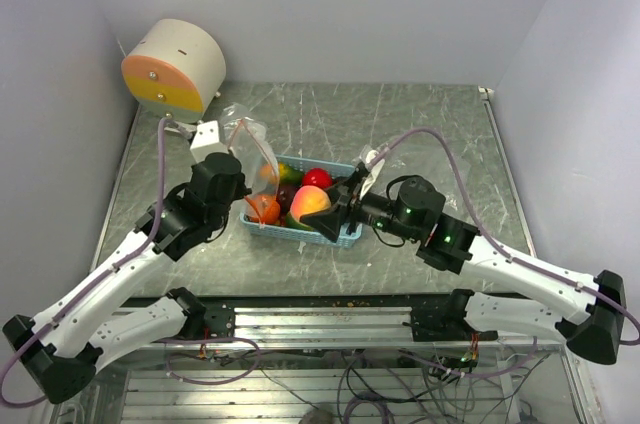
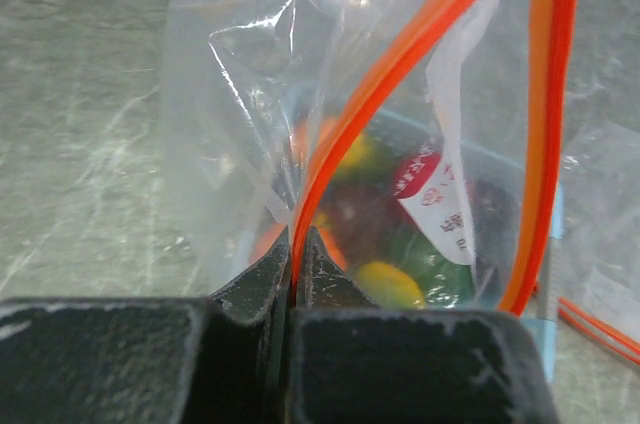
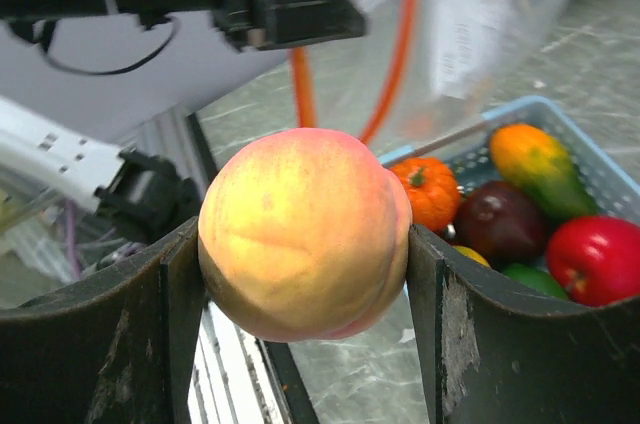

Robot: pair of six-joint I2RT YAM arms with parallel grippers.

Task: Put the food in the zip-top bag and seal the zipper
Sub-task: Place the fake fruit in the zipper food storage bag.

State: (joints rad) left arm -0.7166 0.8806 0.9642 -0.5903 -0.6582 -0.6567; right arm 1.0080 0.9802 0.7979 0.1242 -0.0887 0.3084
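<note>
Back left corner: a cream round drum with an orange face sits on the grey marbled surface, well apart from the basket.
Left arm: reaches in from the near left edge toward the bag.
Left jaws: pressed together, pinching one lip of the zip-top bag right on its orange zipper strip.
Bag: clear film, held upright at the left end of the basket. Its mouth gapes, with the two orange strips standing apart, and a white label with red print shows on its wall.
Through the film: blurred yellow, green and dark pieces and a blue rim. Whether any piece lies inside the bag I cannot tell.
Basket: light blue, mid-surface, between the two arms.
Food in the basket: a small orange pumpkin-shaped piece at the left end, a dark purple piece, an orange-and-green piece, a green piece and a red apple, packed close together.
Peach: lifted over the basket's near side, clear of the other pieces and near the bag's mouth.
Right jaws: spread wide, black pads clamped on either side of the peach.
Right arm: comes in from the near right.
</note>
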